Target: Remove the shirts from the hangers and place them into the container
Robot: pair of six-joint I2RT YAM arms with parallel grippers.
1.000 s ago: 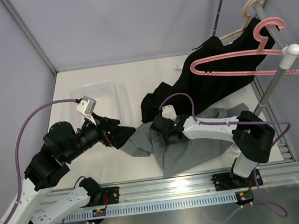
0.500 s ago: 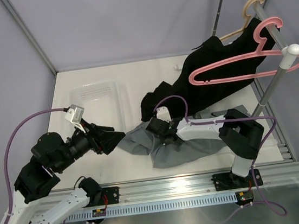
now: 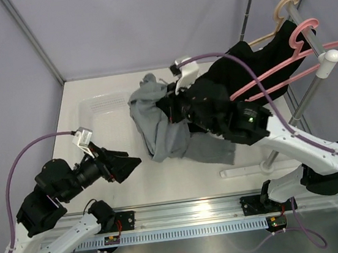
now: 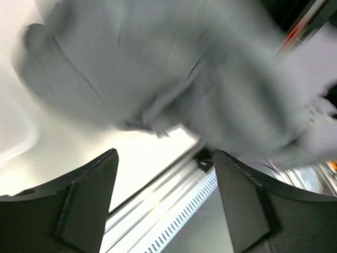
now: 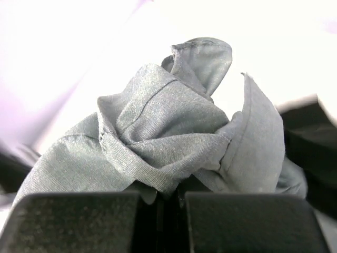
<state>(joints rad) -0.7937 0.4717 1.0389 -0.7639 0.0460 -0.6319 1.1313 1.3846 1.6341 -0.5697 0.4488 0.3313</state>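
Right wrist view has the right claw (image 5: pixel 168 203) pinched together on a bunched fold of the grey shirt (image 5: pixel 158 142), so the grip looks decent. From the top view, the shirt dangles off it above the bench (image 3: pixel 163 179), right at the container's (image 3: pixel 95 101) right edge, with the tail trailing off to the right. The best bet is probably to carry it further left and lower slowly, so the tail piles inside instead of draping over the rim. The left claw (image 3: pixel 127 163) sits apart, holding nothing, near enough to tuck in strays. The black shirt (image 3: pixel 253 60) hangs by the pink hanger (image 3: pixel 285 66).
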